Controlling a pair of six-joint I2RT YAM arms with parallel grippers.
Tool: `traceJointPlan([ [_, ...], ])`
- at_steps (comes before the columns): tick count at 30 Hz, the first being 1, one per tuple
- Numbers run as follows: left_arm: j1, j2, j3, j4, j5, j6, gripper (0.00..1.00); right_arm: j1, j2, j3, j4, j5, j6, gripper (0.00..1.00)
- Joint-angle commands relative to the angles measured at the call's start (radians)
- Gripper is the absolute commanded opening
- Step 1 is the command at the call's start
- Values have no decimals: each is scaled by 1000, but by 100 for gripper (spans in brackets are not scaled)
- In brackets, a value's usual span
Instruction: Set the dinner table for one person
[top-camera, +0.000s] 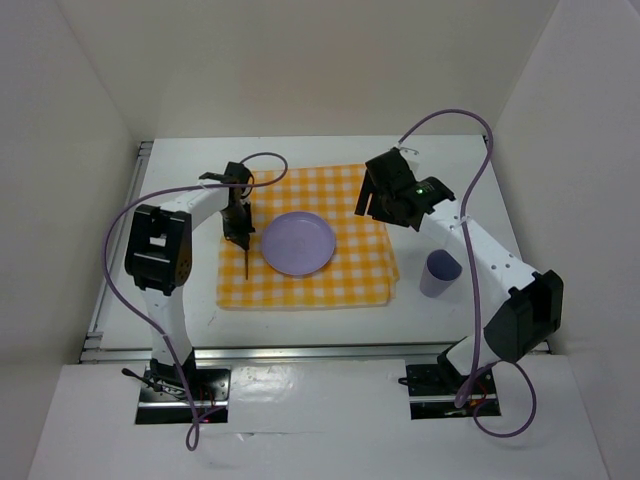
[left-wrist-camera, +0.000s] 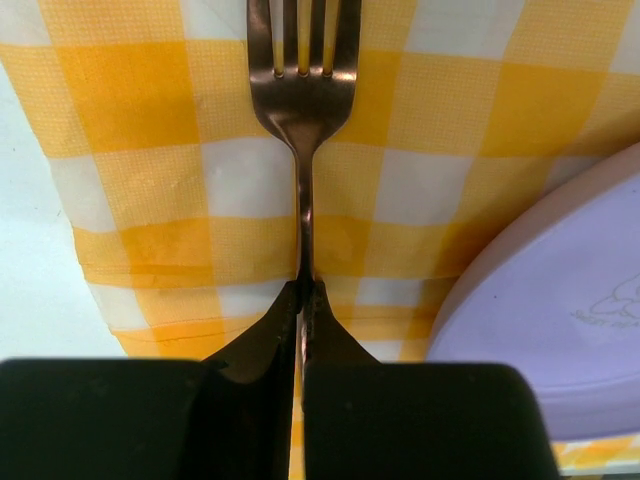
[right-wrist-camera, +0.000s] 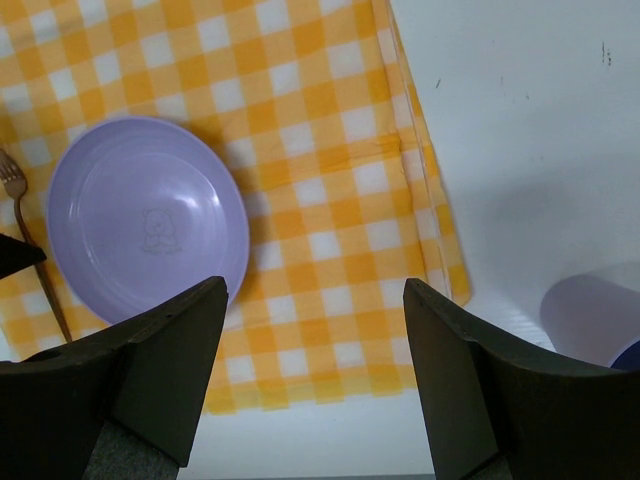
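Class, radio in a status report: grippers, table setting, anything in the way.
Left gripper shut on fork, beside plate on cloth. Right gripper open, empty, above cloth. Cup on table, right of cloth. Nothing blocking.

Left hand (left-wrist-camera: 302, 292) clamped on fork (left-wrist-camera: 303, 150) handle, angled downward; right hand (right-wrist-camera: 312, 300) wide apart, aloft.

The purple plate (top-camera: 297, 243) lies on the checked cloth (top-camera: 350, 285). At the plate's 9 o'clock, the left gripper (top-camera: 238, 232) holds a thin dark utensil (top-camera: 246, 265). A purple cup (top-camera: 440, 273) stands at 3 o'clock, off the cloth.
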Motion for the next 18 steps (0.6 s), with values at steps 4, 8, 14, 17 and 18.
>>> traceJointPlan([
  [4,-10,15,-8,24,-58,26,0,-5,-55,-7,24,27,11,79],
  [8,-10,15,-8,24,-58,35,0,-5,-55,-7,24,27,11,79],
  [14,-10,45,40,-37,-35,49,7,-5,-55,-7,24,27,11,79],
  [17,-10,55,58,-61,-36,49,11,-5,-55,-7,24,27,11,79],
  [18,-10,44,58,-61,-37,49,22,-5,-55,-7,24,27,11,79],
])
